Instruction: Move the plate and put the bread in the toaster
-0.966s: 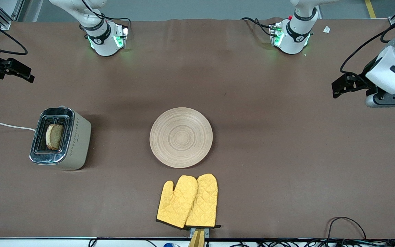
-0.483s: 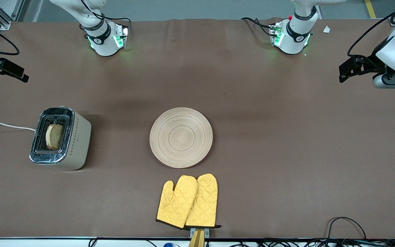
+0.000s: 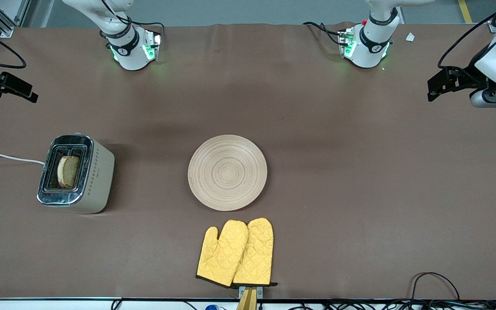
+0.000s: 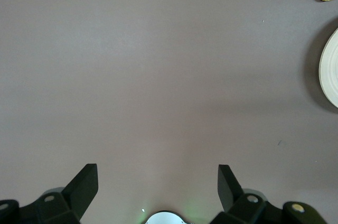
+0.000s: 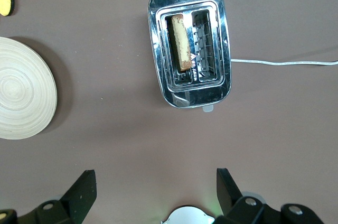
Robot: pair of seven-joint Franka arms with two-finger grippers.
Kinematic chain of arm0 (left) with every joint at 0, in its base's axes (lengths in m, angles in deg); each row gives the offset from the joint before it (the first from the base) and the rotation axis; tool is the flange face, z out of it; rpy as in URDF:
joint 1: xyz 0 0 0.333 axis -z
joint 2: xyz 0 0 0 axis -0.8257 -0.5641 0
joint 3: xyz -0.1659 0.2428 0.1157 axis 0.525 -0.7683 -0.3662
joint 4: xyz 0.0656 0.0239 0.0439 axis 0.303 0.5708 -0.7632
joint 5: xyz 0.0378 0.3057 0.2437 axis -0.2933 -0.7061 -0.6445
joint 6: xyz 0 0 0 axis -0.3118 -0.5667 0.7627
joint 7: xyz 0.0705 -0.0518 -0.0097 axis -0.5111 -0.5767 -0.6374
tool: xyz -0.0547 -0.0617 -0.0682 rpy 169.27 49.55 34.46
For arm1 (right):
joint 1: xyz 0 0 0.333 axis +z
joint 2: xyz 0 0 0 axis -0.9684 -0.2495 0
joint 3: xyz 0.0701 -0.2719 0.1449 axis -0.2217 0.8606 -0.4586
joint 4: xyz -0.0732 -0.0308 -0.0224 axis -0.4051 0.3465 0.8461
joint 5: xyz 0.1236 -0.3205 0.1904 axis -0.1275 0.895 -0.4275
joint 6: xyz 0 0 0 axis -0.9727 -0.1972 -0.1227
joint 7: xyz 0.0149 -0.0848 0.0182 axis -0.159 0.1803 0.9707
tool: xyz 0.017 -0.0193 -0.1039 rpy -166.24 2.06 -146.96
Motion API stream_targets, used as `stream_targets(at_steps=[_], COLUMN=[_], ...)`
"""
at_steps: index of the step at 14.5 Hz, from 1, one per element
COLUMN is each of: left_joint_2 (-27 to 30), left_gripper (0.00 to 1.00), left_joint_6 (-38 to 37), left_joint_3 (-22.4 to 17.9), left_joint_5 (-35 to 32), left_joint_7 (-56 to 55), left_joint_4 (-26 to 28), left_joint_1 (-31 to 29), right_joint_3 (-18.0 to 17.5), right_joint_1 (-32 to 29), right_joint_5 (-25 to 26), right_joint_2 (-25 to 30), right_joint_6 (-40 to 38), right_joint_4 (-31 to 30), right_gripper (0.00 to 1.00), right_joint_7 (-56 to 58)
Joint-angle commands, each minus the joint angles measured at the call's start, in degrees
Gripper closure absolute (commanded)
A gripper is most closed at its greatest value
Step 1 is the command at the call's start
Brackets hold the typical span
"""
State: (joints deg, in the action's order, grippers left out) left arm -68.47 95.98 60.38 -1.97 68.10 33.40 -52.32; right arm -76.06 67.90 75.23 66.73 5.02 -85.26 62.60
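The tan wooden plate [image 3: 227, 172] lies bare at the table's middle; it also shows in the right wrist view [image 5: 24, 94], and its rim shows in the left wrist view [image 4: 330, 68]. The cream and chrome toaster [image 3: 75, 173] stands toward the right arm's end, with the bread [image 3: 68, 171] upright in one slot. The right wrist view looks down on the toaster [image 5: 190, 44] and the bread [image 5: 180, 42]. My right gripper [image 3: 26, 91] [image 5: 153, 187] is open and empty, up over the table's edge near the toaster. My left gripper [image 3: 435, 86] [image 4: 157, 182] is open and empty over bare table at the left arm's end.
A pair of yellow oven mitts [image 3: 236, 252] lies nearer the front camera than the plate. The toaster's white cord [image 3: 7, 157] runs off the right arm's end of the table. Cables [image 3: 435, 284] lie at the front edge.
My left gripper has drawn back toward the robots' side of the table. The right gripper has shifted only slightly. Plate, toaster and bread have not moved.
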Motion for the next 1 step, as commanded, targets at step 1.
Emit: stream_targets(at_steps=[1], left_joint_2=[-0.76], left_gripper=[0.0], left_joint_6=[-0.04], left_joint_3=[-0.27], left_joint_5=[0.01], left_joint_7=[0.55], left_joint_4=[-1.43], left_joint_1=[0.26], right_joint_3=[-0.43], right_joint_1=[-0.43], right_joint_5=[-1.22], right_joint_2=[0.81], right_joint_6=[-0.22], right_joint_4=[-0.92], right_gripper=[0.0], right_joint_7=[0.49])
